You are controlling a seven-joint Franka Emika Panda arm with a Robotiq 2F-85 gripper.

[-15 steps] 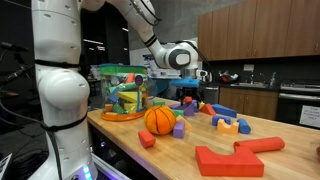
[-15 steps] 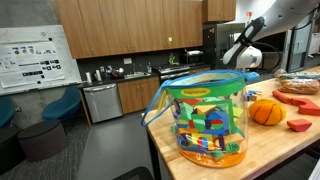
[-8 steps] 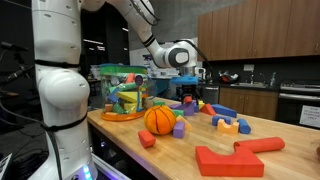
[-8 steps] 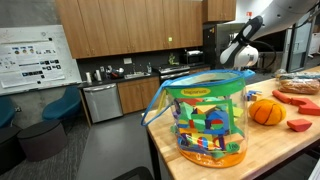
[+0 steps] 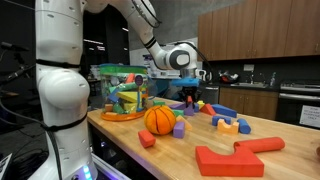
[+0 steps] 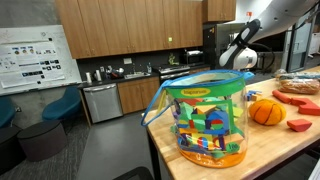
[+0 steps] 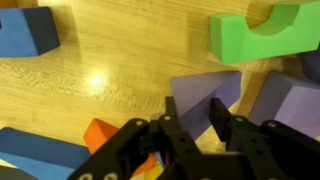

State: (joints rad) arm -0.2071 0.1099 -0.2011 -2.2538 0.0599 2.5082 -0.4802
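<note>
Exterior view, from the desk's [image 5: 205, 138] near end: the gripper [image 5: 190, 94] hangs low over the far cluster of blocks, beyond the orange ball [image 5: 160, 119] and beside the clear tub [image 5: 122, 92]. Against a second ago we see almost no shift; the arm has settled.

Exterior view, tub side: the tub [image 6: 208, 120] fills the foreground and the gripper [image 6: 230, 60] shows small behind its rim, likewise barely moved.

Wrist view: the jaws stand apart at a middling gap, clamping nothing. A purple block [image 7: 205, 95] lies on the desk straight between them. A green arch block [image 7: 262, 35] is beyond it, an orange block [image 7: 103, 135] to one side. We judge the approach done and the grasp not yet made.
</note>
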